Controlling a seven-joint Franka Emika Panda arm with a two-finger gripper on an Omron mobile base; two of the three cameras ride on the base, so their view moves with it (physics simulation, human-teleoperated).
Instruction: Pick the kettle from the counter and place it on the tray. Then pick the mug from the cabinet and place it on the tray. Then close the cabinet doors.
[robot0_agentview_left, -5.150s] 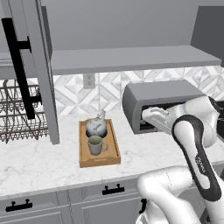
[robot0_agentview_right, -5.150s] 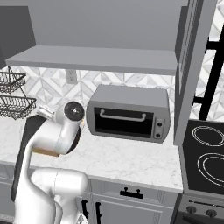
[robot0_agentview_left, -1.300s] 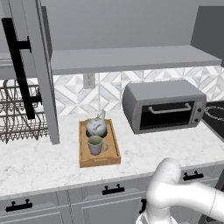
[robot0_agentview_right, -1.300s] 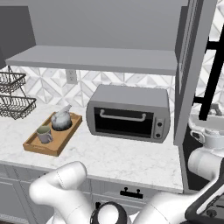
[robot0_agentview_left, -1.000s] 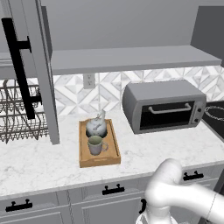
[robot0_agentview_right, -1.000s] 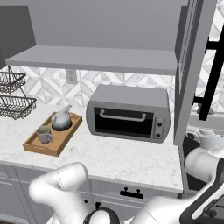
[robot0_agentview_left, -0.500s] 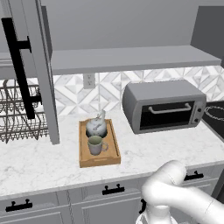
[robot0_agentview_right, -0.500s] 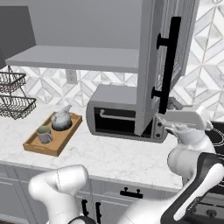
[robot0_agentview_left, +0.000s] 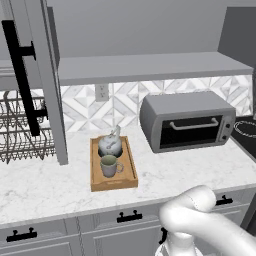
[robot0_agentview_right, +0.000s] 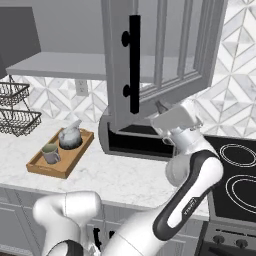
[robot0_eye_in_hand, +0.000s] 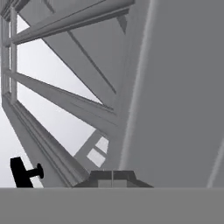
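the arm reaches up, its clenched, empty gripper (robot0_agentview_right: 161, 107) pressed against the cabinet door (robot0_agentview_right: 165, 50).

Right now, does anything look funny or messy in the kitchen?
Nothing is spilled or broken. The kettle and mug stand upright on the tray. Only the cabinet doors hang open, one over the counter.

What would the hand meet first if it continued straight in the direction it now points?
Most likely the grey cabinet door. In the hand view its panelled face lies straight ahead of the shut hand and seems very near, though depth is hard to judge.
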